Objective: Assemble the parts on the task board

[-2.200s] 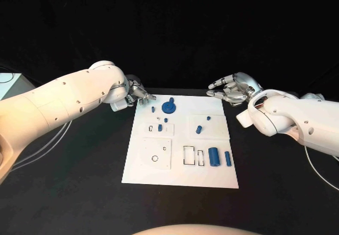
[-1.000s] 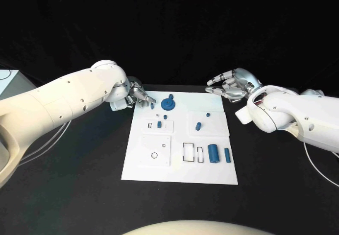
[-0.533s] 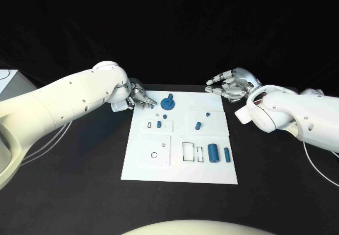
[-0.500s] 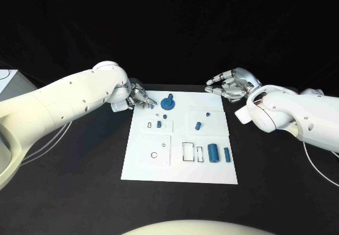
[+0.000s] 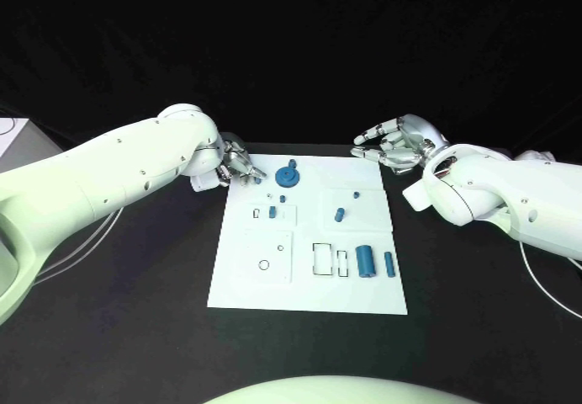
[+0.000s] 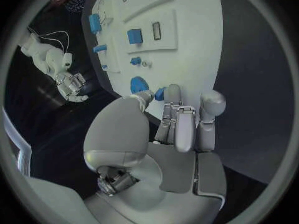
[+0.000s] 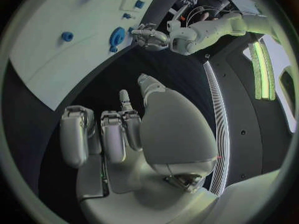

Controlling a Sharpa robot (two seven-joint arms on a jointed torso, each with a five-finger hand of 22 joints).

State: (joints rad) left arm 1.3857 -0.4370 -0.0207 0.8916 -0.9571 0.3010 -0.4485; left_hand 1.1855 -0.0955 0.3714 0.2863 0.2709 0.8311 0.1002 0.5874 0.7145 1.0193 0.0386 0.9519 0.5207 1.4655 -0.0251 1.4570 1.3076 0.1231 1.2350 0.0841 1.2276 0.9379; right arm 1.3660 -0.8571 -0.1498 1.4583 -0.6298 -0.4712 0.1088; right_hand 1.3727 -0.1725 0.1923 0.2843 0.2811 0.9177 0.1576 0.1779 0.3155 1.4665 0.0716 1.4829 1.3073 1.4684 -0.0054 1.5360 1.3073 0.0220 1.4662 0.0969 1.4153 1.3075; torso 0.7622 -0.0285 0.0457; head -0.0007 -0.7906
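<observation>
Change: since a moment ago both hands barely move; the parts [image 5: 365,260] lie unchanged on the board [image 5: 309,295].
Left hand [image 5: 235,165]: fingers curled, grasping nothing, at the board's far left corner.
Right hand [image 5: 390,145]: fingers curled, empty, beyond the far right corner.
Meaning: no part is picked yet.

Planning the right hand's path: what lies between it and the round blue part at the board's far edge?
Head view: only bare white task board separates the right hand from the round blue part.

white task board [image 5: 243,286], blue parts [image 5: 365,261], black table [image 5: 121,337], silver fingers [image 5: 370,152]
</observation>
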